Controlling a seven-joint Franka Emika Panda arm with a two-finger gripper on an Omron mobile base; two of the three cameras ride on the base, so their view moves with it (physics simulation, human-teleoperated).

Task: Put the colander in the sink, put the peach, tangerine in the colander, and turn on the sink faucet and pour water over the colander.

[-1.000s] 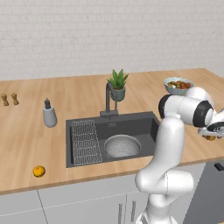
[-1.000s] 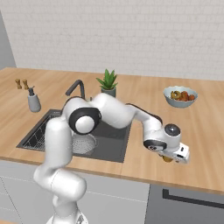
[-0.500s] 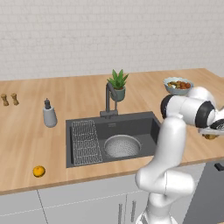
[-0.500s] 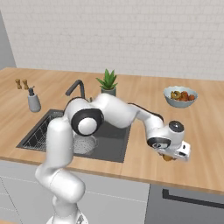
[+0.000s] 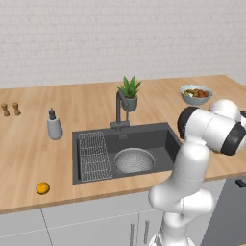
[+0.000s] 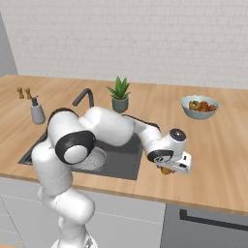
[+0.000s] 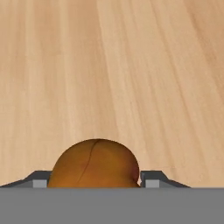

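Note:
A dull orange peach with a reddish-brown tinge sits between my gripper's fingertips, which press on both of its sides. In the right base view the gripper holds the peach just over the wooden counter, right of the sink's front corner. The silvery colander rests in the dark sink, below the curved faucet. The bright tangerine lies on the counter near the front edge, left of the sink. No water runs.
A pale bowl of mixed fruit stands at the back right. A potted plant is behind the faucet. A soap dispenser and two small shakers stand to the left. A wire rack covers the sink's left side.
My hand has moved left along the counter toward the sink, carrying the peach with it. The colander and tangerine have stayed put.

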